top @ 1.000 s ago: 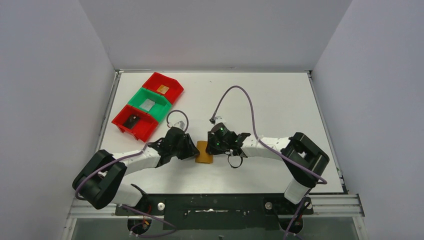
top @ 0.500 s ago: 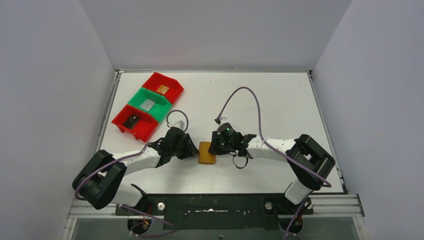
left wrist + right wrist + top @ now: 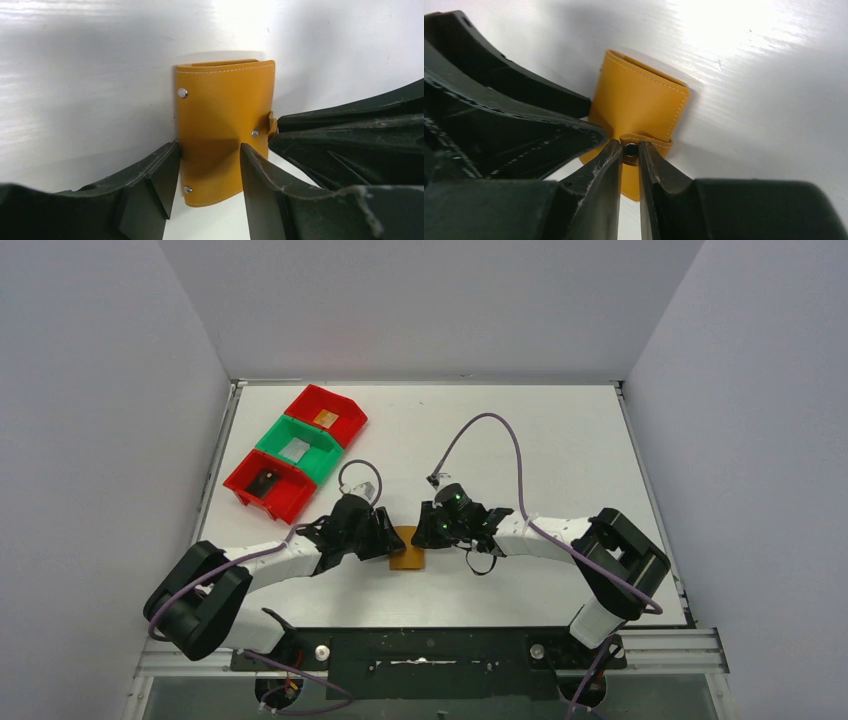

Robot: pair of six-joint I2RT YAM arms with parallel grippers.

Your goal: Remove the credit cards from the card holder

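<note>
Card holder (image 3: 406, 548): folded shut and lying flat on the table, near the front edge and about centred, between the two grippers. Mustard-tan leather look, with pale stitching along the edge. In the left wrist view three small silver rivets (image 3: 183, 92) show on its face. A short snap tab (image 3: 644, 141) wraps over one long edge.

Right gripper (image 3: 630, 149): fingers drawn close together, pinching the snap tab, with the stud seen between the tips.

Left gripper (image 3: 209, 155): fingers spread, set over the holder's near end. One finger (image 3: 160, 175) lines up with the holder's edge, the other crosses its face. Contact cannot be told.

Cards: all three lie in the bins, well apart from the holder. The black card (image 3: 265, 482) is in the near red bin (image 3: 285, 502), the silver-grey card (image 3: 294, 450) in the green bin (image 3: 322, 468) and the orange-brown card (image 3: 325, 418) in the far red bin (image 3: 350, 428).

Room: plain pale grey walls (image 3: 430, 300) on three sides. The table (image 3: 560, 460) is white and glossy, with a glare patch in both wrist views. The bins sit touching in a diagonal row at the far left.
</note>
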